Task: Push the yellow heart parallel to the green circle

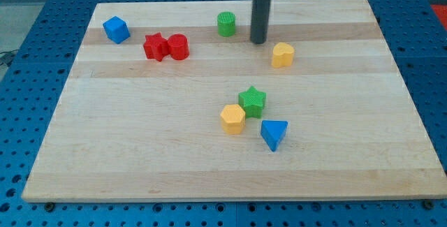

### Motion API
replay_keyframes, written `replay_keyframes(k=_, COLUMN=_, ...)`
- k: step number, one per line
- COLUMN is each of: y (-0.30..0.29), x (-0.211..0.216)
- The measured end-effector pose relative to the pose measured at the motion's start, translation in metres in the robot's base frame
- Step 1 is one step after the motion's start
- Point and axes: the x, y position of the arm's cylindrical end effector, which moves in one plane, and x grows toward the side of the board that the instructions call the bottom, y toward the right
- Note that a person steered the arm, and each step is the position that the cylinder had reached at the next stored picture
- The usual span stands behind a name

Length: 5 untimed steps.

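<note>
tip (258,42) — between green circle (225,24) — yellow heart (282,55)

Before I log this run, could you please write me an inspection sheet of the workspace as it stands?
Surface: wooden board, lying on a blue perforated table.
Job's things: yellow heart right of the green circle and lower in the view.
Clutter: blue cube at upper left; red star touching red cylinder; yellow hexagon, green star and blue triangle clustered near the middle.
Grippers: none fitted; my tip sits between the green circle and the yellow heart, touching neither.
Cables: a thin dark one at the left edge, beside the table.
Surroundings: a dark base at the view's top edge, a red object at the upper right edge, grey floor at the left.
</note>
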Motion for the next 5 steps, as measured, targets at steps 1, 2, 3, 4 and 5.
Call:
replay_keyframes(k=1, y=-0.006, x=0.021)
replay_keyframes(k=2, y=0.019, x=0.089)
replay_keyframes(k=3, y=0.025, x=0.087)
replay_keyframes(k=4, y=0.057, x=0.049)
replay_keyframes(k=5, y=0.089, x=-0.002)
